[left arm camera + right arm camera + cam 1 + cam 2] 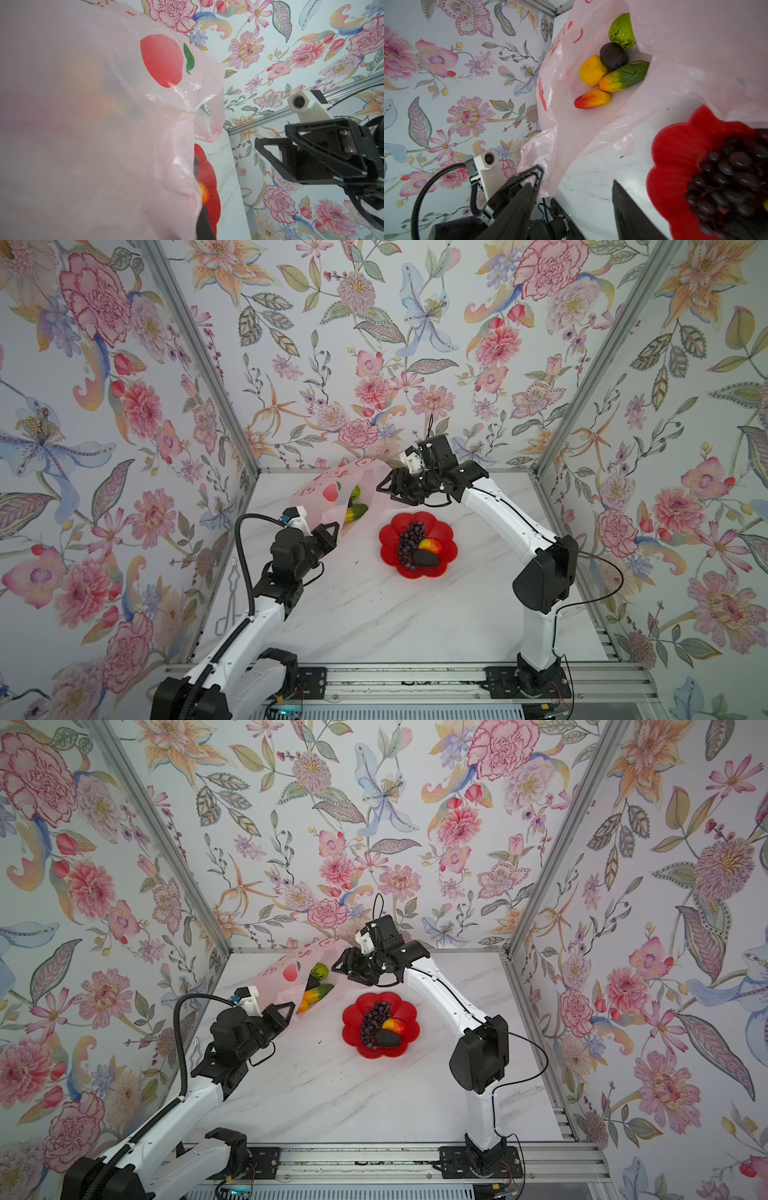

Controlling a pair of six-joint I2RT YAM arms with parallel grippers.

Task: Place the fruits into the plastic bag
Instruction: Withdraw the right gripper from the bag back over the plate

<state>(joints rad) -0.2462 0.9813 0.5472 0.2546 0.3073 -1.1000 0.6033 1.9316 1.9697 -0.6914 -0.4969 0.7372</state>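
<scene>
Top views. The plastic bag [316, 489] lies far left on the table [374, 614], its mouth toward the red dish [446, 558]. The left fingers [330, 533] are pressed together on the bag's near rim, holding it raised. The right fingers [388, 480] are spread and empty at the mouth's far edge. In the dish are the grape bunch [372, 1020], a red-orange mango [395, 1026] and a dark bumpy piece [387, 1039].

Left wrist. Bag film fills most of the view, with fruit only blurs behind it. The right fingers [274, 153] stand apart from the film. A loose handle [216, 124] hangs above the dish rim.

Right wrist. Inside the bag are a green bumpy ball [622, 31], an avocado-like piece [613, 56], a yellow fruit [591, 70], a green-yellow oblong [623, 76] and a second mango [592, 99]. Bare table shows between the spread fingers.

Judgement: five are in and three are left, so the step in hand is fetching the next fruit. That needs a short swing to the dish and a descent onto the mango, which looks easiest to reach. The table before the dish is open. The scalloped rim, the hanging handle and the back wall are the tight spots.
</scene>
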